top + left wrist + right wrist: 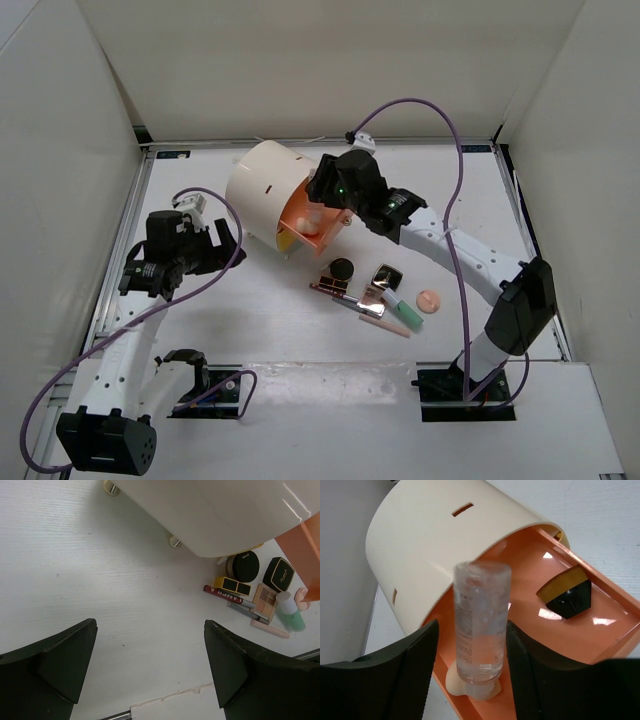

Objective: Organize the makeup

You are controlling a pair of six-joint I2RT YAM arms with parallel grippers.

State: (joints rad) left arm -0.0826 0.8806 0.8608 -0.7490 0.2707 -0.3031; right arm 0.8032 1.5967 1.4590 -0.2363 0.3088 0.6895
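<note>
Well, the right claw point(472, 626) sits at the mouth of the cream cylinder point(430, 535). A clear bottle point(481, 620) stands between its fingers, on a peach sponge point(470, 690) in the orange tray point(560, 645). Whether it's pinching, I can't tell. The left claw point(150, 625) gapes wide above the table point(100, 555). Ahead and to its right lie the black round compact point(243, 566), mint tube point(294, 619) and thin pink pencil point(270, 628).
</note>
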